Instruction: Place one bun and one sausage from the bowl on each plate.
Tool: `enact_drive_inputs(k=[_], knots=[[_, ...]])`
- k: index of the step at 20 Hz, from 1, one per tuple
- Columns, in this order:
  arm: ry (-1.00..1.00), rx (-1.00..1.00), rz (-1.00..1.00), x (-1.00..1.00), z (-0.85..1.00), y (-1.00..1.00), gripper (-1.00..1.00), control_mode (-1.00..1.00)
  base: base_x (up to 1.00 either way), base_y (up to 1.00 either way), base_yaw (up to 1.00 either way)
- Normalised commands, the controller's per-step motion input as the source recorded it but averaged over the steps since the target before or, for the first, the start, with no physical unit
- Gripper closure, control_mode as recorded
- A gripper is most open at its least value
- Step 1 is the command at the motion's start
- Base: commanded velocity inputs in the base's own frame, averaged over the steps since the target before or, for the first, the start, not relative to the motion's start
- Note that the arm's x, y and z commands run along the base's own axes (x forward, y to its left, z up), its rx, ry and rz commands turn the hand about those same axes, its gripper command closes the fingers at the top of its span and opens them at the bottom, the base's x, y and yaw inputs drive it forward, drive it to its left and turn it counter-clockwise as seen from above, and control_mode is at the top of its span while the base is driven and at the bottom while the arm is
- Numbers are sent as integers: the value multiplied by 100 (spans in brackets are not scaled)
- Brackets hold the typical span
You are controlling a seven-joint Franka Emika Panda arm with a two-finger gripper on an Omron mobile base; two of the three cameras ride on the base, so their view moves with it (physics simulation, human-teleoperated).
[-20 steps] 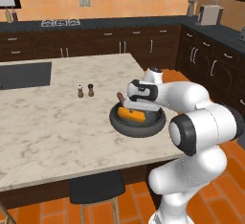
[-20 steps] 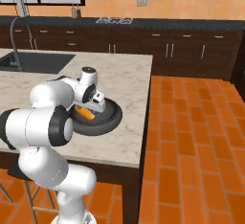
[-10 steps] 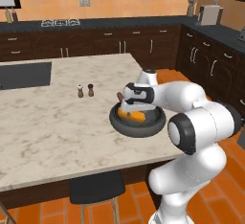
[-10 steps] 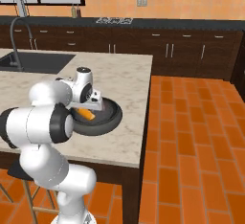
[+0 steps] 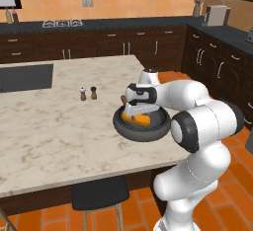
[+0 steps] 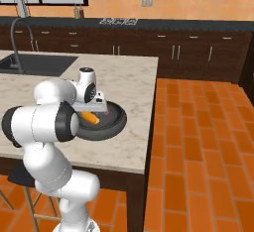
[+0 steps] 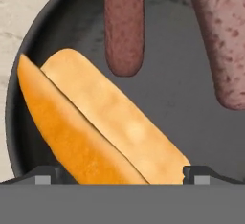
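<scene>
The gripper (image 5: 134, 112) hangs low over the bowl (image 5: 123, 126), pointing down into it, with the white hand just above the rim on the side nearest the arm. In the hand view its two dark fingertips (image 7: 48, 174) stand far apart at the bottom edge, one at each side of the bun (image 7: 110, 122), so the jaws are spread wide and hold nothing; whether the tips touch the bun cannot be told.

The bun is a split hot-dog roll, orange crust on one side and pale cut face on the other, lying slantwise directly below the gripper and running between the fingertips. From the left base view it shows as an orange wedge (image 5: 138, 120) just under the hand, inside the bowl. From the right base view the same orange end (image 6: 90, 118) peeks out beside the hand.

Beyond the bun, farther from the gripper along its line of sight, two sausages are in the dark bowl, one leaning with its end above the rim: a shorter reddish-brown sausage (image 7: 124, 24) and, beside it, a longer speckled sausage (image 7: 221, 41), apart from each other and neither under the fingers.

The bowl sits on the marble island counter (image 5: 44, 126). Off to the side of the gripper, well apart from the bowl, stand two small shakers (image 5: 88, 93)
</scene>
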Motion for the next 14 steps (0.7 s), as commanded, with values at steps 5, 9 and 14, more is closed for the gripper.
enact_drive_inputs(k=[5, 9, 14], knots=[[10, 11, 7, 0, 0, -1, -100, -100, 0, 0, 0], [2, 14, 3, 0, 0, 0, -100, -100, 0, 0, 0], [0, 4, 0, -10, -17, 3, 100, -100, 0, 0, 0]])
